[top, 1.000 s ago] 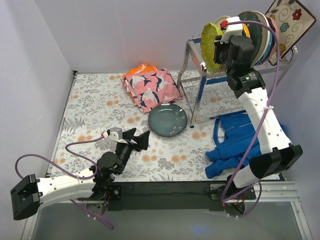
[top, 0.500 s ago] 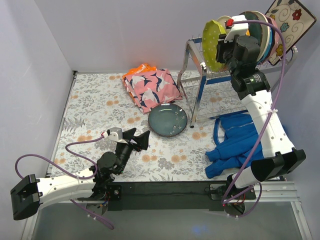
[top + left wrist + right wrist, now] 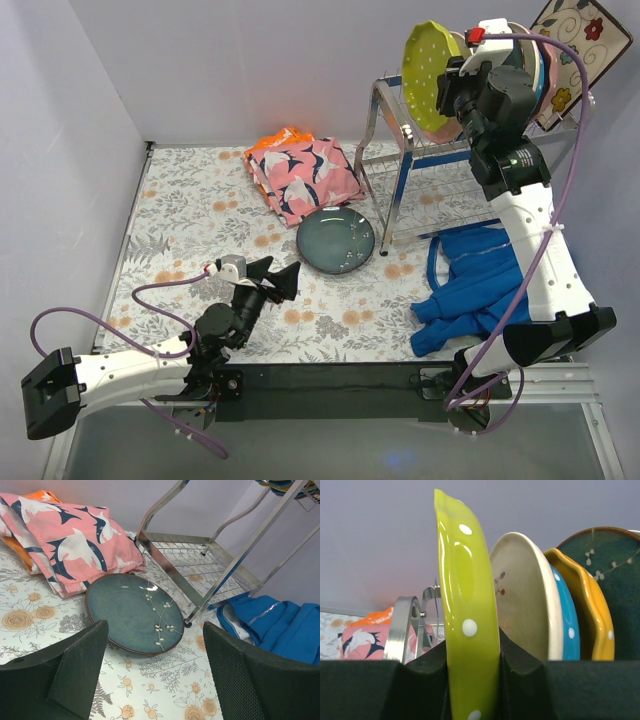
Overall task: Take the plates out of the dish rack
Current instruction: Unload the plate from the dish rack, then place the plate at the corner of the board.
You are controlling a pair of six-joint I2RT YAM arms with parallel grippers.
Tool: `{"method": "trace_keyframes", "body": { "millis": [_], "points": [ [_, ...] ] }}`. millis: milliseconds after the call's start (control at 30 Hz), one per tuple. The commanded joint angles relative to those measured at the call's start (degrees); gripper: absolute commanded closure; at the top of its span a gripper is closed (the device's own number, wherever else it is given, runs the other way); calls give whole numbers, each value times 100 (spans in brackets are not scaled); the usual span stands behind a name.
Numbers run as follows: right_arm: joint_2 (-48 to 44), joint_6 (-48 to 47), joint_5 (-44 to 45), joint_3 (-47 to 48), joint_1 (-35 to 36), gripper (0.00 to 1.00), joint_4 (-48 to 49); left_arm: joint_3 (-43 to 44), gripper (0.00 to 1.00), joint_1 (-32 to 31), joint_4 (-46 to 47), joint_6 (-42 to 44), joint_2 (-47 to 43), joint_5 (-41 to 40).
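Right gripper [image 3: 472,680] is closed narrowly on the near edge of the lime plate [image 3: 470,605], its black padded fingers [image 3: 422,680] pressed against both faces. That plate is glossy, scalloped at the rim and dotted white. It stands upright, edge-on to the wrist camera, at the left end of the rack's [image 3: 400,170] top tier, by the tabletop's [image 3: 180,210] back right corner. Whether its bottom touches the prongs cannot be told.

Behind it stand a cream plate [image 3: 525,595] with a small sprig print, a blue dotted one [image 3: 565,615], a wavy orange one [image 3: 585,600] and a dark teal one [image 3: 615,580]. A square floral plate [image 3: 580,45] leans at the rack's right end. The rack is shiny chrome wire with slanted legs.

Left gripper [image 3: 272,277] hangs empty with its jaws wide apart, low over the front left of the tabletop. Another teal plate [image 3: 335,240], glazed with a white blossom branch, lies flat mid-tabletop just beside the rack's front leg. A folded pink bird-print cloth [image 3: 300,175] touches its far rim. A crumpled blue garment [image 3: 470,285] lies at the right edge.
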Motion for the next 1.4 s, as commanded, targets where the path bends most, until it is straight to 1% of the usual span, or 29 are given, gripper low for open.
{"method": "trace_keyframes", "body": {
  "millis": [0, 300, 333, 467, 567, 600, 633, 700, 733, 800, 833, 900, 933, 967, 1033, 1067, 1133, 1233, 1267, 1300, 1367],
  "points": [
    [-285, 419, -236, 493, 15, 99, 1373, 149, 25, -11, 56, 73, -10, -16],
    [84, 911, -219, 1170, 33, 99, 1408, 149, 26, -11, 100, 82, 43, -34],
    [111, 929, -227, 1231, 76, 99, 1556, 157, 26, -11, 82, 82, 43, -34],
    [278, 1052, -456, 1565, 173, 99, 1541, 105, 27, -11, 126, 90, -19, -43],
    [287, 1420, -587, 1601, 217, 99, 1479, 87, 27, -11, 170, 99, -45, -25],
    [217, 1709, -692, 1540, 226, 99, 1479, 131, 27, -11, 127, 99, -54, -25],
    [190, 1842, -937, 1427, 235, 99, 1505, 149, 28, -11, 100, 99, -71, -16],
    [77, 2210, -1132, 1242, 261, 99, 1549, 184, 30, -11, -5, 12, -150, 27],
    [32, 2604, -1394, 1032, 270, 99, 1575, 149, 31, -11, -23, 3, -316, 71],
    [-99, 2958, -1659, 811, 287, 99, 1645, 105, 31, -11, -93, -85, -545, 194],
    [-169, 3247, -1869, 471, 366, 99, 1707, 79, 31, -11, -154, -129, -781, 221],
    [-388, 3433, -1994, 57, 533, 99, 1961, 78, 31, -11, -347, -252, -1055, 116],
    [-486, 3451, -2046, -146, 760, 99, 2067, 113, 31, -11, -470, -339, -1186, 63],
    [-582, 3452, -1986, -661, 910, 99, 2163, 235, 31, -11, -698, -462, -1518, 71],
    [-855, 3469, -1819, -1095, 1305, 99, 2489, 272, 30, -11, -954, -594, -1801, 115],
    [-917, 3513, -1818, -1410, 1420, 99, 2585, 341, 28, -11, -1068, -717, -2046, 72],
    [-1075, 3557, -1853, -1632, 1710, 99, 2665, 482, 26, -11, -1533, -1111, -2250, 184],
    [-1338, 3688, -1958, -2115, 1983, 99, 2735, 982, 26, -11, -2157, -1350, -2409, 615],
    [-1531, 3750, -2020, -2299, 2019, 99, 2805, 1149, 26, -11, -2429, -1743, -2401, 808],
    [-1654, 3898, -2116, -2745, 2062, 99, 2919, 1507, 26, -11, -2988, -1912, -2357, 888],
    [-2022, 4092, -2345, -3256, 2124, 99, 3323, 1765, 26, -11, -3423, -2298, -2278, 1308]
  ]
}}
